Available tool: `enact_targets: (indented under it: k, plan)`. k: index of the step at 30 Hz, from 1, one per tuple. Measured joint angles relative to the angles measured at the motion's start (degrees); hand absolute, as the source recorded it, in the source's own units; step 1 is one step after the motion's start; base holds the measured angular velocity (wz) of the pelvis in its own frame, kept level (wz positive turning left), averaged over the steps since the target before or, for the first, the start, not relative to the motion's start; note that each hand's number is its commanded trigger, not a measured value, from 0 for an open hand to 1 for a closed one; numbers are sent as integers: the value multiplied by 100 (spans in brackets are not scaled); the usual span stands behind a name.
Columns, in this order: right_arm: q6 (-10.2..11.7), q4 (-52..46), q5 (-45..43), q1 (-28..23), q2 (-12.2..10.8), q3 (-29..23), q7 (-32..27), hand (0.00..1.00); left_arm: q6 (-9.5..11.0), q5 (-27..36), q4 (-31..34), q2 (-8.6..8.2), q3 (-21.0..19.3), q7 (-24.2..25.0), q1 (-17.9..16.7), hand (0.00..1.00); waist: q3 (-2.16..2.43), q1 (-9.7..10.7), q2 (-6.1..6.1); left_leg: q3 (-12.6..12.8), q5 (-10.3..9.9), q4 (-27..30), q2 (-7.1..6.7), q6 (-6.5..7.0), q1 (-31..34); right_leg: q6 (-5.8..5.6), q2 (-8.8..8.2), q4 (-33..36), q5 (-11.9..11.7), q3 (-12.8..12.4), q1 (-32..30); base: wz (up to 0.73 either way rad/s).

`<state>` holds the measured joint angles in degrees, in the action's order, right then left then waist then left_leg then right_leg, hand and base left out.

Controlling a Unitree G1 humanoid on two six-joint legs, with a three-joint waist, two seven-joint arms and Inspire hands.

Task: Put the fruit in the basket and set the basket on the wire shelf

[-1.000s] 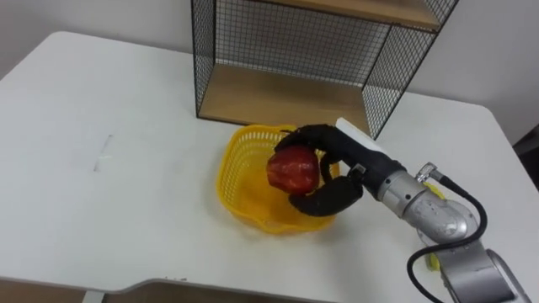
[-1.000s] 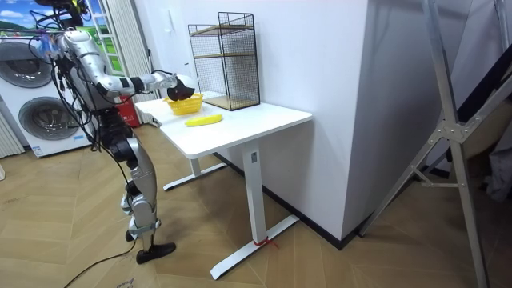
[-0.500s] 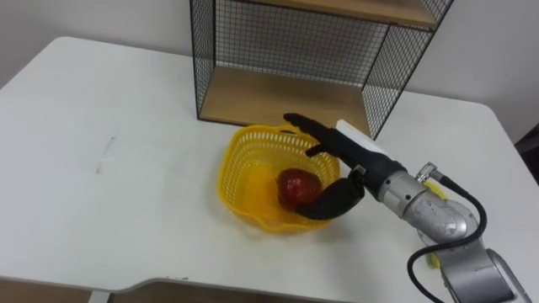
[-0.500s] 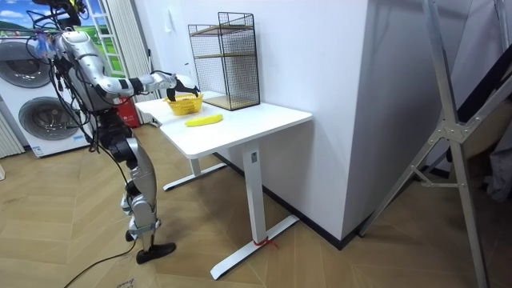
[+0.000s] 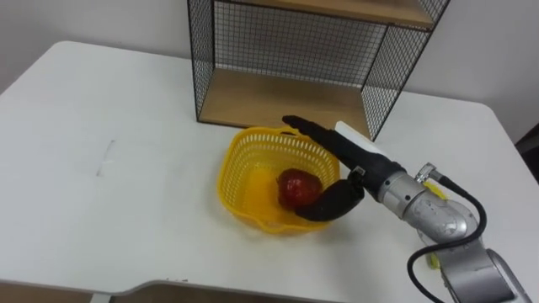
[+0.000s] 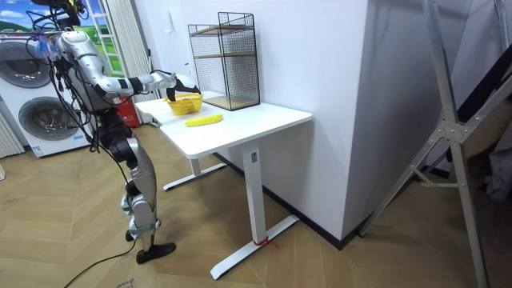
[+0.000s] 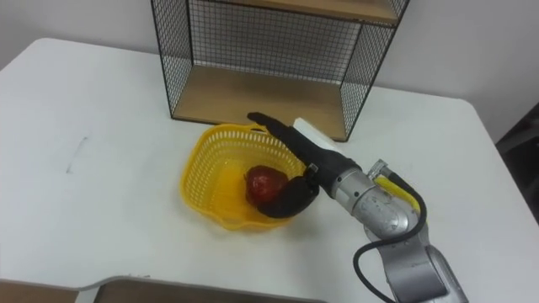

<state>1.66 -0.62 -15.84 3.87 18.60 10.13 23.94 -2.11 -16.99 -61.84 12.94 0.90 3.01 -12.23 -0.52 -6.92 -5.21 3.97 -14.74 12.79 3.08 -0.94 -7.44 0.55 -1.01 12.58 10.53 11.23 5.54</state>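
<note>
Right hand (image 5: 344, 162) splayed open over yellow plastic lattice basket (image 5: 238, 166); glossy round red fruit (image 5: 293, 185) lies inside.

Bright, even light right across the white table (image 5: 126, 194), with no hard glare anywhere on it. Round the yellow basket (image 5: 244, 160) there's just a faint, soft shadow hugging its near rim. Inside the basket, the red fruit (image 5: 295, 187) catches a small sheen on top. Behind the basket, the wire shelf (image 5: 286, 50) throws barely any shadow, and its lower board is evenly lit.

White table (image 6: 264, 120), wooden floor (image 6: 72, 240), washing machine (image 6: 36, 120)
</note>
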Motion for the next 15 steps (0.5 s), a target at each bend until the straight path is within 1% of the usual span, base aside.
enact_targets:
  k: [2,3,7,12,13,15]
  plan:
    - [3,9,31,2,-8,-10,-6,0,0,-2,1,2,6,-2,-3,0,-3,34,-12,0,-1,-6,0,0,-8,-1,-2,-12,1,9,23,0]
    - [32,104,150,23,-8,-15,-19,0,1,-1,0,3,6,-8,-1,0,-3,50,-13,-2,-2,-13,-1,0,-7,-1,-2,-21,1,10,32,0]
    - [28,390,659,46,-6,-72,-165,0,8,-2,-1,4,5,-18,-3,0,-11,57,0,-13,-2,-15,-1,-1,-1,-1,6,-29,1,-17,37,0]
    - [35,401,1624,49,-7,-497,-565,0,13,-2,-1,4,-27,-4,-11,0,-13,64,9,-25,-4,61,1,-2,57,-1,6,-72,1,-8,25,1]
    - [37,395,1712,52,-8,-548,-612,0,16,-2,-2,4,-27,-4,-10,0,-12,67,11,-25,-4,73,1,-2,71,-3,7,-77,-1,-8,21,4]
    - [104,395,2072,56,-11,-757,-781,0,32,-7,-2,-3,-68,-4,-29,0,-11,77,34,-24,-4,69,3,-2,83,-4,9,-77,-2,-1,3,0]
